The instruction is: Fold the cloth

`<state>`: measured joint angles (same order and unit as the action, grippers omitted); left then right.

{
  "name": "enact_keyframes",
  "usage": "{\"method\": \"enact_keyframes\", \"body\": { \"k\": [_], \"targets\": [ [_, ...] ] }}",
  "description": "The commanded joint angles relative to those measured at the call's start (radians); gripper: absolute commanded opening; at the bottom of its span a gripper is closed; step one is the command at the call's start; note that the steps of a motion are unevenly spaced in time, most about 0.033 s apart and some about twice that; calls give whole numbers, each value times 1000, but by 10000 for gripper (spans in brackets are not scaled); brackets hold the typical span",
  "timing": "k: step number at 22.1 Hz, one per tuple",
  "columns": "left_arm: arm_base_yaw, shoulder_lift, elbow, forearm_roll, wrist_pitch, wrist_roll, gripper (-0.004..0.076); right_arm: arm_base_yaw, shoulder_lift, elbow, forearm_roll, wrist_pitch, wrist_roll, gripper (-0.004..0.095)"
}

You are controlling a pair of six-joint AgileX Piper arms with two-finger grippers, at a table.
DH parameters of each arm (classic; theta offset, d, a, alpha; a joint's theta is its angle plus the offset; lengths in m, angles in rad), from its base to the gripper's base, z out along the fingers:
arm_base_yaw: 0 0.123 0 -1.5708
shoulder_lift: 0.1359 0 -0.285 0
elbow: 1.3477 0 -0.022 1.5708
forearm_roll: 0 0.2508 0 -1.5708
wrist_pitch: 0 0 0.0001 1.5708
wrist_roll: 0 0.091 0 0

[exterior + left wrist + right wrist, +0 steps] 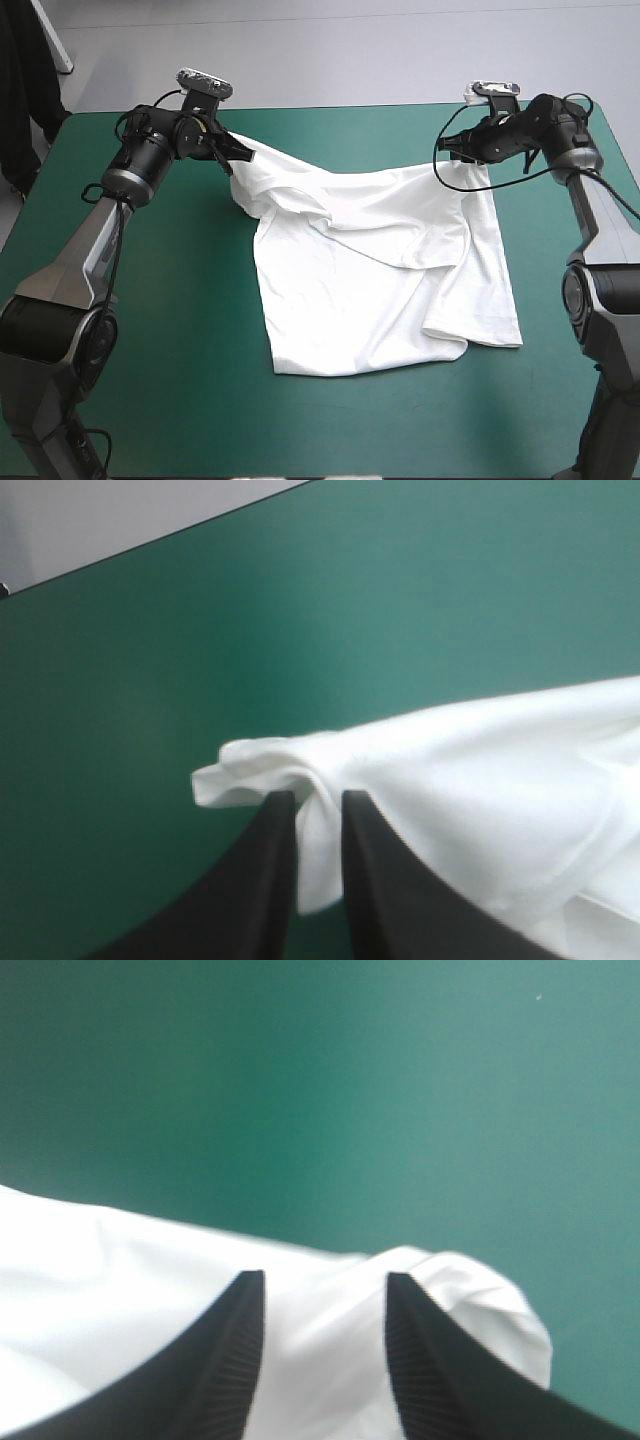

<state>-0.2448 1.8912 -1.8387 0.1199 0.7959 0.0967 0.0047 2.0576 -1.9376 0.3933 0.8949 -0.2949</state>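
Pinching a bunched far corner of the white T-shirt (380, 270), left hand (318, 795) clamped nearly closed on the fabric. Poised at the other far corner, right hand (325, 1278) with fingers (225, 1360) parted, cloth showing between them. Sprawling rumpled across the middle of the teal-green bench (160, 400).
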Motion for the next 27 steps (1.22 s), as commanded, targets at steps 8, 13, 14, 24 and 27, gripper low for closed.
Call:
{"method": "enact_keyframes", "body": {
  "k": [8,13,14,24,27],
  "targets": [
    [76,-141,-147,-176,246,36,421,-62,-177,-60,-5,205,-15,624],
    [72,-356,22,-396,492,39,421,-79,-473,93,-100,322,14,623],
    [63,-397,108,-465,492,44,420,-79,-530,165,-110,322,14,623],
    [-134,-647,758,-463,474,16,420,-79,-980,1008,-125,163,31,623],
    [-148,-640,825,-518,413,37,420,-79,-998,1088,-127,161,31,623]
  ]
}}
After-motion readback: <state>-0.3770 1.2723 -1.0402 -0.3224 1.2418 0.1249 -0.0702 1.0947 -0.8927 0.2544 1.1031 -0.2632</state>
